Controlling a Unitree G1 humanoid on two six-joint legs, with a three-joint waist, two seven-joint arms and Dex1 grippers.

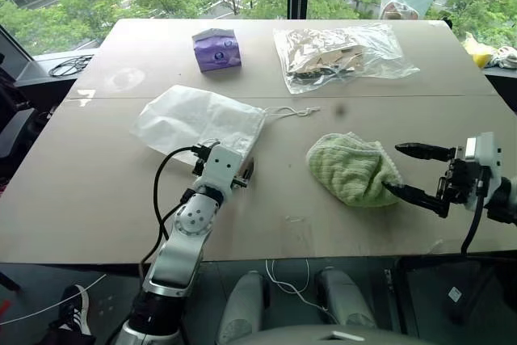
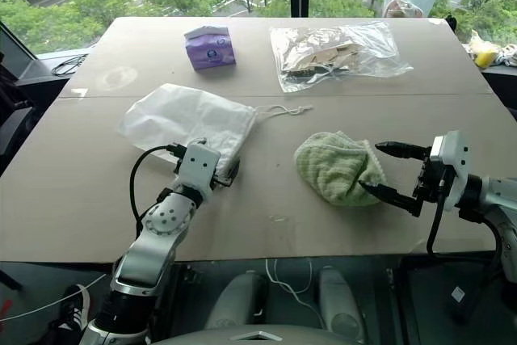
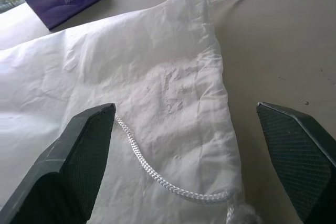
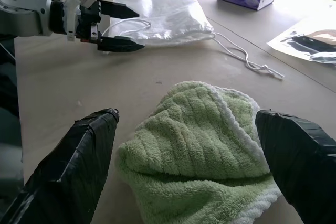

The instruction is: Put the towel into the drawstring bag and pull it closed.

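On the tabletop (image 1: 97, 199), the green towel (image 1: 351, 167) lies crumpled right of centre; the white drawstring bag (image 1: 198, 123) lies flat left of it, mouth toward the towel, cords (image 1: 292, 111) trailing off the mouth. Towel and bag apart, nothing yet inside.

Left gripper (image 4: 122, 27): fingers spread wide, level, at the near corner of the bag mouth, a loop of cord lying on the fabric between them. Holding nothing. Right gripper (image 1: 414, 171): fingers spread, straddling the towel's right edge, lower finger hovering well above the pile, not closed on it.

Step in hand, as judged: secure both items. Left should pinch one layer of the mouth hem only, not both layers, and avoid trapping the cord, so the mouth can open. Right should bite deep into the folded bulk so the towel lifts as one bundle.

Surroundings: purple tissue pack (image 1: 216, 48) and clear plastic bag (image 1: 343, 52) with brown contents at the far side, well apart from the work. Path between towel and bag unobstructed; the loose cords are the likeliest snag.
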